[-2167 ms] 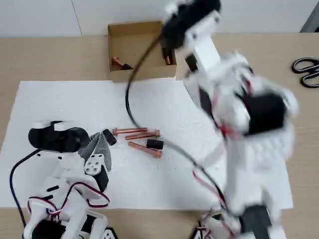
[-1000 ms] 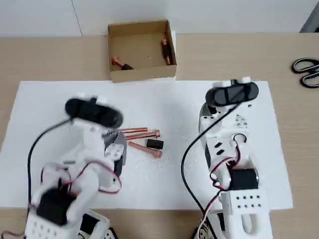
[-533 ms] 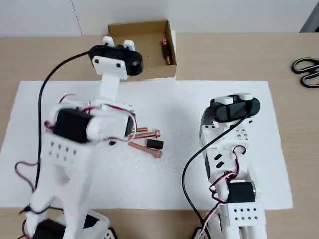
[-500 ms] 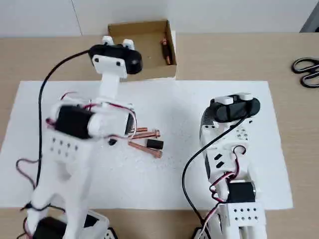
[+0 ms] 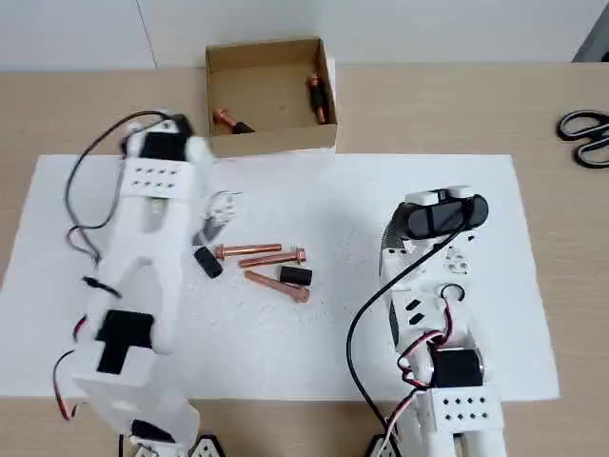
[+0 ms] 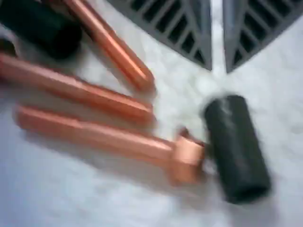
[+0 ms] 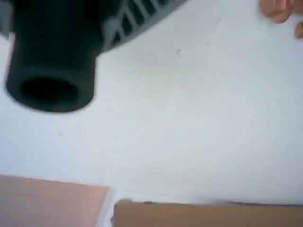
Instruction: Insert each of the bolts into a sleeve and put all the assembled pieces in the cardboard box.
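Broadly, we see a wooden table [image 5: 86, 105] with a white sheet [image 5: 314, 190] spread over it, and both arms stand at its near edge. At the sheet's far edge sits the cardboard box [image 5: 271, 143], open-topped. It holds two assembled pieces, one [image 5: 230, 121] by its left wall and one [image 5: 317, 98] by its right wall. A pair of scissors [image 5: 585, 136] lies on the bare table, well apart to the right. The left gripper [image 5: 217, 211] hangs low over the sheet, its jaws barely parted with nothing between them. Near it lie three bolts [image 5: 271, 258], loose on the sheet between the arms. One black sleeve [image 5: 206, 262] lies just beside the head of the farthest bolt, and another sleeve [image 5: 296, 275] lies between the other two. The right gripper [image 5: 387, 246] is tucked under its own arm. In the right wrist view we see a third sleeve [image 7: 49, 61] clamped against its ribbed jaw, clear of the sheet.
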